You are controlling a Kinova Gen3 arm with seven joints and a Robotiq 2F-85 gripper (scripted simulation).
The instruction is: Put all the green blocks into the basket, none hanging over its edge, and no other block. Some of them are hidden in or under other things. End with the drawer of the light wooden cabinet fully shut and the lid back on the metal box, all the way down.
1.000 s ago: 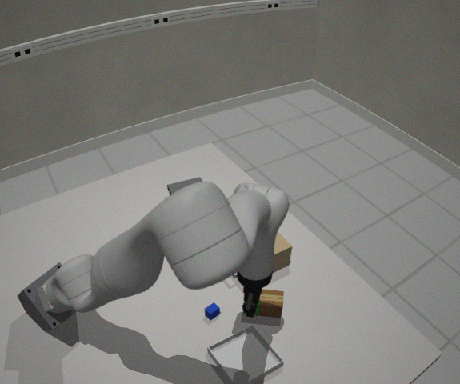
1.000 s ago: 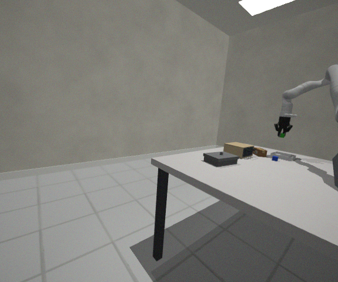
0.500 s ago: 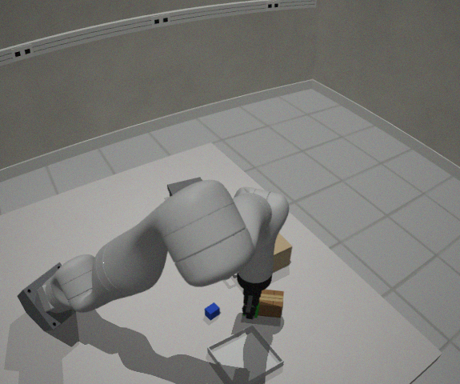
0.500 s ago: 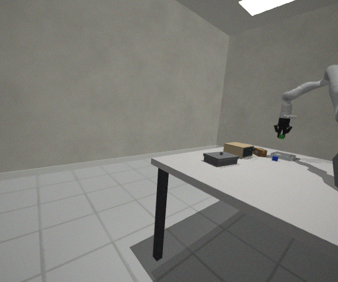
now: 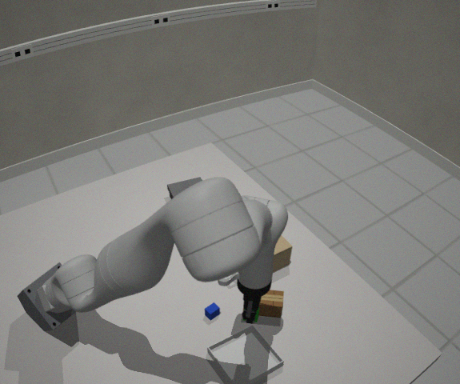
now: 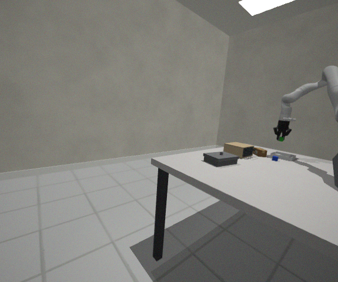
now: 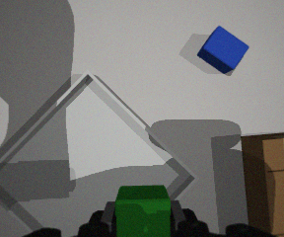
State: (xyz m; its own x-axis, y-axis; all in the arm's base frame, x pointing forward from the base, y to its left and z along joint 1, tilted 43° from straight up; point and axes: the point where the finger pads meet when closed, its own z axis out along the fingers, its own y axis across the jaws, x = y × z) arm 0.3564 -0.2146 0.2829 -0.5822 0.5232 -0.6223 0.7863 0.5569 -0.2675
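Observation:
My gripper (image 5: 250, 318) (image 6: 280, 138) (image 7: 143, 218) is shut on a green block (image 6: 281, 139) (image 7: 143, 209), held high above the table. The grey-rimmed basket (image 5: 268, 345) (image 6: 290, 157) (image 7: 34, 127) stands on the table, partly below the gripper in the wrist view; no block shows in its visible part. The light wooden cabinet (image 5: 282, 253) (image 6: 237, 149) has a dark front; a pale outline lies before it, and how far the drawer stands out I cannot tell. The dark metal box (image 6: 220, 162) has its knobbed lid (image 6: 216, 155) on top.
A blue block (image 5: 212, 311) (image 6: 274, 158) (image 7: 223, 49) lies on the table near the basket. A brown striped box (image 5: 272, 306) (image 6: 260, 151) (image 7: 275, 183) stands between basket and cabinet. The arm hides part of the cabinet and metal box in the top view.

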